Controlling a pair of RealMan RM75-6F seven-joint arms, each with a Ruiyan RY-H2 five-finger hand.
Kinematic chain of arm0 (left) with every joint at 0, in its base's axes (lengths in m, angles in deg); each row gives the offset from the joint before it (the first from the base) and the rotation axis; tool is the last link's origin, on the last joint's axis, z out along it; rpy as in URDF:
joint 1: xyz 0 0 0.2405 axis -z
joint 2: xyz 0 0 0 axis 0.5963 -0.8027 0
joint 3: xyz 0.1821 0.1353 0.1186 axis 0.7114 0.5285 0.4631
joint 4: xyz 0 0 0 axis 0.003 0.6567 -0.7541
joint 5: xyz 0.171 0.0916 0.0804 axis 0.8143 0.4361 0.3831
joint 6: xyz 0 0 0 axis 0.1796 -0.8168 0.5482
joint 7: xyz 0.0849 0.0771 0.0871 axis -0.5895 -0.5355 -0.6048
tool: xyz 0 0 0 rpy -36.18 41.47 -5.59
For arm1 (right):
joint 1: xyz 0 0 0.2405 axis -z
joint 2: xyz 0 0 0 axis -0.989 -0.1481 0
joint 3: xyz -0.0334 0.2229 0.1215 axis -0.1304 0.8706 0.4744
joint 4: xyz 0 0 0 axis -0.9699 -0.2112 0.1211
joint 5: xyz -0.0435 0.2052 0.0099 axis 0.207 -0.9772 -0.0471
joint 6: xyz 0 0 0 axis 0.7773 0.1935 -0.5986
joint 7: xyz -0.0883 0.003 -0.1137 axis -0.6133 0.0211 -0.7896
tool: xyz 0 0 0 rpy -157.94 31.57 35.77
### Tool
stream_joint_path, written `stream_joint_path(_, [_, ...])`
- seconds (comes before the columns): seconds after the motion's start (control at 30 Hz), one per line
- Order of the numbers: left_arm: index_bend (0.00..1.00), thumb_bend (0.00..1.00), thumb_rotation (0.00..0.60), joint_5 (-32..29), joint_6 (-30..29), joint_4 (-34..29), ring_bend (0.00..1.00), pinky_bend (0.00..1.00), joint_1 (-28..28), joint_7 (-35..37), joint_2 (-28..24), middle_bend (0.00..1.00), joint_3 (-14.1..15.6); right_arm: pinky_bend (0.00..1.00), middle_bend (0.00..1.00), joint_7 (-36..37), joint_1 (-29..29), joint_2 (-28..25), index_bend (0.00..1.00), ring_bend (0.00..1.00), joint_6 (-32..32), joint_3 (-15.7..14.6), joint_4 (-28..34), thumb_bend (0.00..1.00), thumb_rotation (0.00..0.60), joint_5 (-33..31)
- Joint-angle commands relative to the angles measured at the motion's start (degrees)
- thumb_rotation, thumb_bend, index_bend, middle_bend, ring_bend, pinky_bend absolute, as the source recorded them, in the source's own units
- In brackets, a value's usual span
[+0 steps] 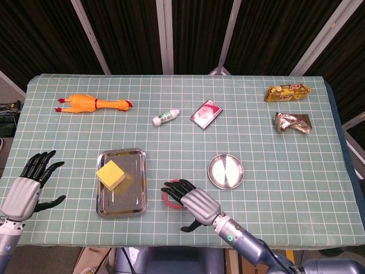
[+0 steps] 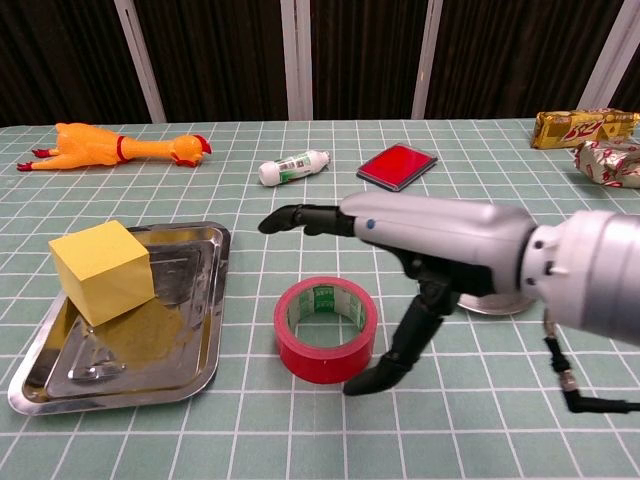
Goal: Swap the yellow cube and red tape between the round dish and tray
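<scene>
Cube [image 2: 101, 268] in tray [image 2: 190, 330], tape [image 2: 326, 330] between tray and dish [image 1: 226, 170].

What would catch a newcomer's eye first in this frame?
The right robot hand, fingers spread, hangs over the red tape at the table's near edge. Left of that, the yellow cube sits in the tray, and the round dish lies bare to the right.
</scene>
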Motion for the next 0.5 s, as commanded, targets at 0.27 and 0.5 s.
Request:
stream_joint_path(0.27, [0.19,0.0,0.6,-0.2,0.4,0.4,0.0,0.0,-0.6,0.6,0.0,0.0,-1.1,0.0,0.0,-4.4,-4.0,7.7,0.0,0.0,2.7,0.0,-7.6,0.04,0.6,-5.6])
stream_joint_path(0.5, [0.19,0.0,0.6,-0.5,0.8,0.1,0.0,0.0,-1.0,0.1,0.0,0.0,-1.8,0.0,0.0,-4.3,-5.8,9.6,0.0,0.0,2.7,0.7,-11.9,0.05,0.6,-8.1])
